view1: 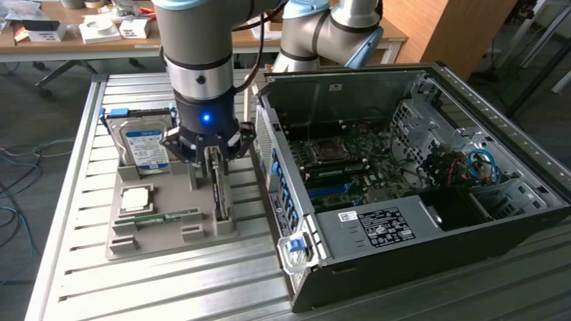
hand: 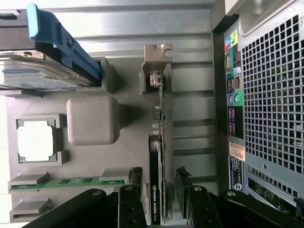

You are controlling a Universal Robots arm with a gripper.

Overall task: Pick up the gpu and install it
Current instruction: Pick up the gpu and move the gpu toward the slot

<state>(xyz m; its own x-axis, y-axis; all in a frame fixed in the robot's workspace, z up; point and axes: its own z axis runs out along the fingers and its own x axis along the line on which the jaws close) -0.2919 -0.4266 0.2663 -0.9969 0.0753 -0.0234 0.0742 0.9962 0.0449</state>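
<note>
The gpu (view1: pixel 219 197) is a thin black card standing on edge in a slot of the grey holder tray (view1: pixel 125 246), close to the computer case. From the wrist it appears edge-on, the gpu (hand: pixel 155 190) with its pale metal bracket at the far end. My gripper (view1: pixel 214 159) hangs straight above it, pointing down. In the wrist view the gripper (hand: pixel 159 176) is open, one of its black fingers (hand: pixel 136 176) on each side of the card, with a small gap on both sides. Nothing is held.
An open computer case (view1: pixel 499 221) lies at the exterior view's right, its motherboard (view1: pixel 348 167) exposed. In the tray stand a blue-labelled hard drive (view1: pixel 147 144), a processor chip (view1: pixel 136 198) and a green memory stick (view1: pixel 168 217). The case's rear panel (hand: pixel 266 95) is close beside the card.
</note>
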